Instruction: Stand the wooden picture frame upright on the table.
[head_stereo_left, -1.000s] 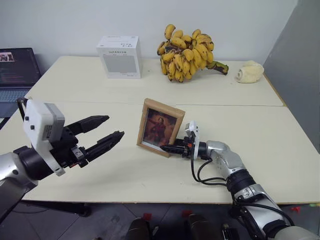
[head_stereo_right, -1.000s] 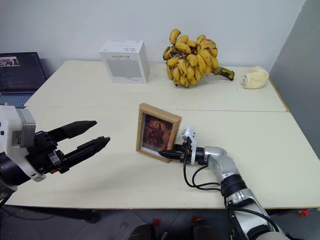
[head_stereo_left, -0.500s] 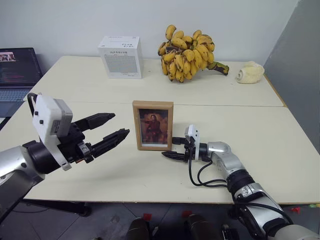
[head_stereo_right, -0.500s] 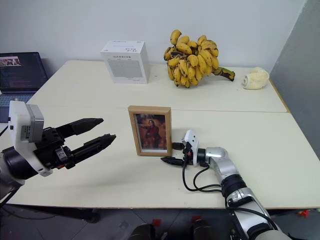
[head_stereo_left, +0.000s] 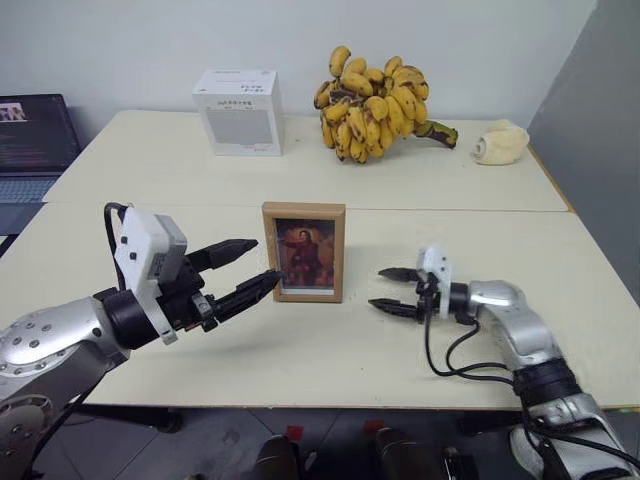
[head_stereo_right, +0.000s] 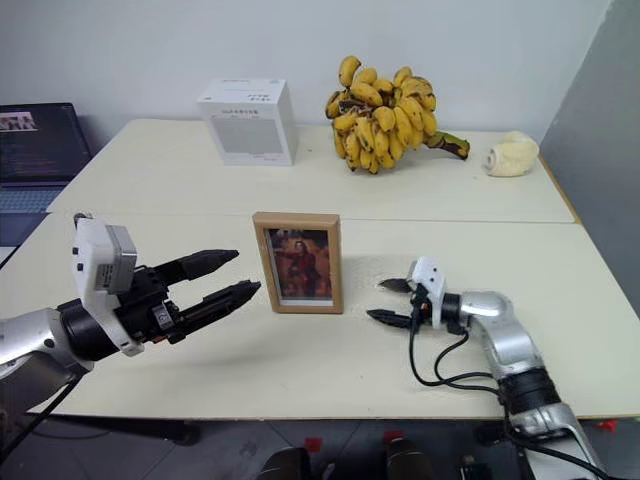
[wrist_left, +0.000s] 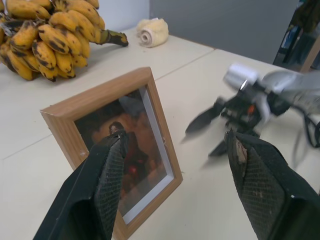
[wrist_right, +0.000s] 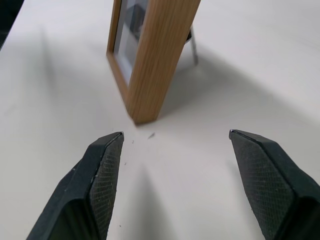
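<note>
Standing on its own now: the wooden picture frame (head_stereo_left: 304, 251) sits upright near the middle of the table (head_stereo_left: 560, 270), just on the near side of the seam, with neither pincer touching it. In the right wrist view a fold-out stand leg shows behind the frame, which is likely why it holds up unassisted; it leans back slightly onto that leg.

Right pincer (head_stereo_left: 393, 290) is beside the frame on its right, clearly apart from it, fingers spread with nothing between them. Reads as a release position: jaws wide enough to clear the frame's edge. Left pincer (head_stereo_left: 252, 269) hovers just off the frame's left edge, also spread and empty, tips close to the wood but not in contact as far as the views show. Probably stationed there as a guard in case the frame tips.

Orientation: portrait format, long axis vertical. Front with the reddish-brown portrait faces the robot, back and stand face the far side, toward the white box (head_stereo_left: 238, 111) and the bananas (head_stereo_left: 375, 104). Bottom edge runs roughly parallel to the table's seam.

Judgement: the task looks essentially done. Remaining risk is a nudge from either pincer on the way out, since both are near and the frame rests on a narrow base plus one thin leg.
</note>
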